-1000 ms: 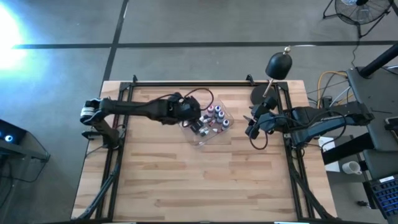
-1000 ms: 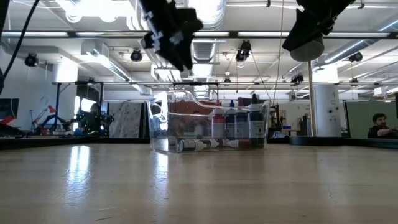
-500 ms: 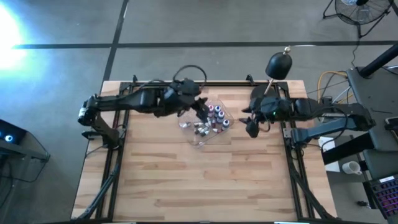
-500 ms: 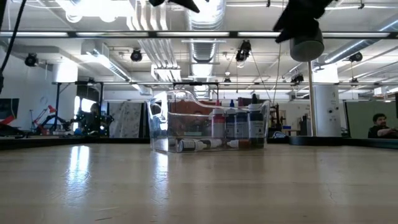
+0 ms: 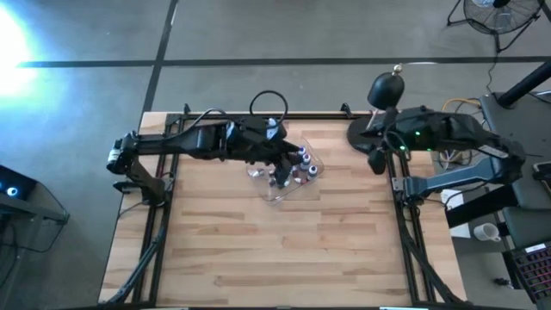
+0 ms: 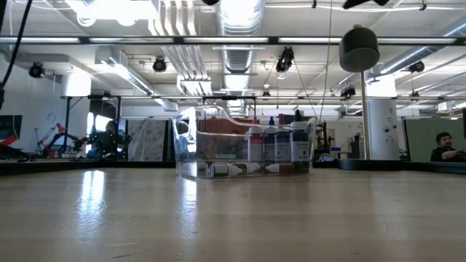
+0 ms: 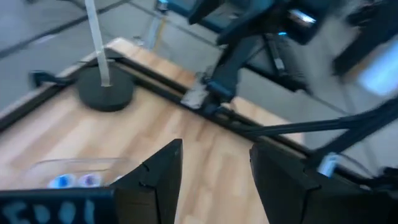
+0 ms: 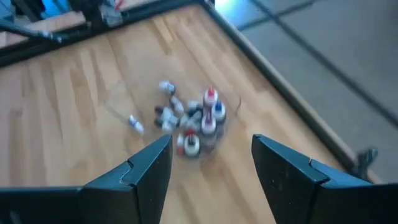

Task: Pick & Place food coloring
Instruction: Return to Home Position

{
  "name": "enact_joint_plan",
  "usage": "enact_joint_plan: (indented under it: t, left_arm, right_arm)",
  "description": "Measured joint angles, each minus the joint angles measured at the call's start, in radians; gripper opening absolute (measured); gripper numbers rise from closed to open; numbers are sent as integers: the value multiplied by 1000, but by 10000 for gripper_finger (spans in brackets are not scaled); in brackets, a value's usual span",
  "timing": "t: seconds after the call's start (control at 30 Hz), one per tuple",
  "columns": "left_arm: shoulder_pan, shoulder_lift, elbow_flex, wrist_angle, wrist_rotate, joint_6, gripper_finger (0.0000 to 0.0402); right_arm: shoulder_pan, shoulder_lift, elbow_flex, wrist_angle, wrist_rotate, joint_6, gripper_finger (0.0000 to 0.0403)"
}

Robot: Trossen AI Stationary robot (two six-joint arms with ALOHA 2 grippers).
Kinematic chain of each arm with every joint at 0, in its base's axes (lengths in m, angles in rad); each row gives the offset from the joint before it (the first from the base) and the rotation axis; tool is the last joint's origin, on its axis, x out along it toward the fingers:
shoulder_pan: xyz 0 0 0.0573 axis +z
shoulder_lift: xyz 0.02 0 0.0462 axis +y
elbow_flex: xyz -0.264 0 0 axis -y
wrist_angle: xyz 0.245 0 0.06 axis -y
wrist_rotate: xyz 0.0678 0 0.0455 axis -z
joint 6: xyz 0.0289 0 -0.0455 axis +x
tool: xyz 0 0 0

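Observation:
The food coloring bottles (image 5: 297, 165) sit in a clear plastic tray (image 5: 280, 191) at the table's middle, toward its far edge. In the low view some bottles (image 6: 280, 145) stand upright on the tray floor and others (image 6: 233, 169) lie on their sides. My left gripper (image 5: 286, 164) hovers open above the tray, its fingers (image 7: 163, 174) empty. My right gripper (image 5: 376, 160) is open and raised near the table's far right corner. It looks back across the table at the bottles (image 8: 194, 121).
A black domed lamp (image 5: 386, 89) stands on its round base (image 7: 104, 93) at the far right corner, close to my right gripper. Black rails (image 5: 258, 115) frame the table. Bare wood lies toward the near edge (image 5: 275, 258). A person (image 6: 443, 145) sits far behind.
My left gripper has risen out of the low view and moved right, from the tray's left side to above the bottles. My right gripper has also risen and drawn back toward the table's far right corner, beside the lamp. The tray and bottles have stayed put.

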Motion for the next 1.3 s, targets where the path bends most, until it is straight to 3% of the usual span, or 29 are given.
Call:
enact_joint_plan:
  t: [0.1, 0.23, 0.43, 0.6, 0.73, 0.83, 0.93, 1.1, 1.2, 1.3]
  left_arm:
    - [0, -2, -49, 105, 65, -16, 162]
    - [-9, -3, -128, 242, 113, -55, 162]
    - [-79, -20, -286, 516, 114, -131, 162]
    - [-131, -72, -463, 777, 87, -149, 162]
    - [-131, -134, -633, 984, 83, -120, 162]
    - [-112, -187, -758, 1085, 111, -87, 162]
    - [-86, -239, -876, 1128, 144, -82, 162]
    - [-53, -373, -1062, 1142, 180, -107, 162]
    - [-43, -494, -1170, 1140, 192, -113, 162]
    - [-41, -645, -1270, 1144, 229, -112, 162]
  right_arm:
    - [14, -79, -47, -54, -26, 58, 215]
    - [55, -248, -184, 12, -132, 129, 215]
    - [103, -547, -394, 146, -297, 209, 215]
    - [104, -754, -533, 319, -413, 178, 215]
    - [104, -886, -630, 422, -408, 178, 215]
    - [103, -963, -690, 436, -314, 244, 215]
    - [103, -974, -739, 434, -205, 312, 215]
    - [104, -914, -855, 595, -255, 235, 215]
    - [103, -869, -938, 754, -254, 232, 215]
    - [103, -831, -992, 793, -213, 236, 215]
